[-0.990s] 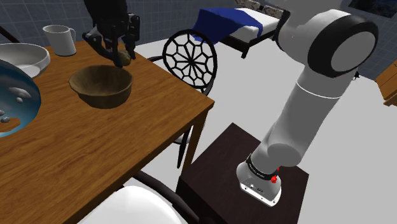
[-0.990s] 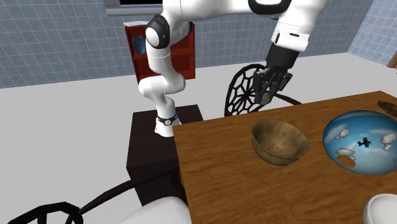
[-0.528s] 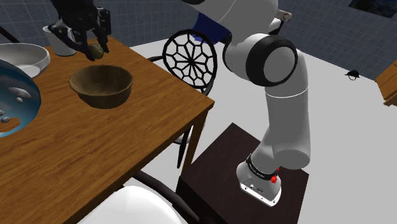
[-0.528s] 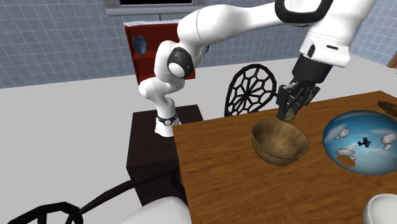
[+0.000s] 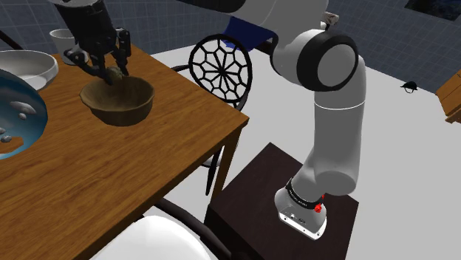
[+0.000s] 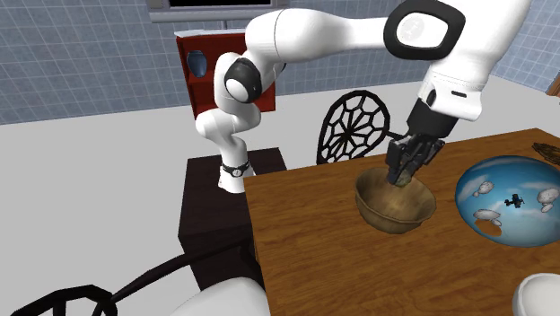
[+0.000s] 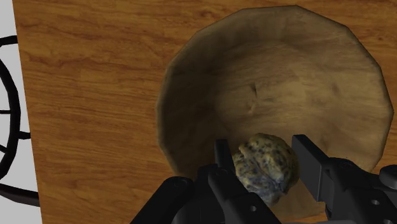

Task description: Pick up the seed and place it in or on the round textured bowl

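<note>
Seed point(image 7: 264, 168), mottled and rough, sits pinched between the fingers of my gripper point(image 7: 263, 149). It has come down from beyond the rim and now hangs over the wooden bowl point(image 7: 267, 83), above the inner wall. Letting go looks next to me.

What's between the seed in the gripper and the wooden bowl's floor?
Nothing. In the wrist view the seed, clasped in the gripper, hangs over the bowl, whose inside is bare.

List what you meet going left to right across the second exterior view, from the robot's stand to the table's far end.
Dark stand → brown bowl → blue cloud-patterned bowl.
</note>
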`<action>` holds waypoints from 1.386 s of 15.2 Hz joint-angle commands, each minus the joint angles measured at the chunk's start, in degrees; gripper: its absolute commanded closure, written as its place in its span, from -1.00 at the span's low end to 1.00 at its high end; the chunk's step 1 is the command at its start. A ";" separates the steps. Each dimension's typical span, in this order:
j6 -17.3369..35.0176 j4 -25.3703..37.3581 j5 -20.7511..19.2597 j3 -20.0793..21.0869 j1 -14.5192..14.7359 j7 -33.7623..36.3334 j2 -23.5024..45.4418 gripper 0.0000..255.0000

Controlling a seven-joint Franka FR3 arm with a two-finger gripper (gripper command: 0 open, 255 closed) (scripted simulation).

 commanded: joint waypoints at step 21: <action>-3.60 6.17 -1.55 -0.33 2.97 0.04 2.57 -1.00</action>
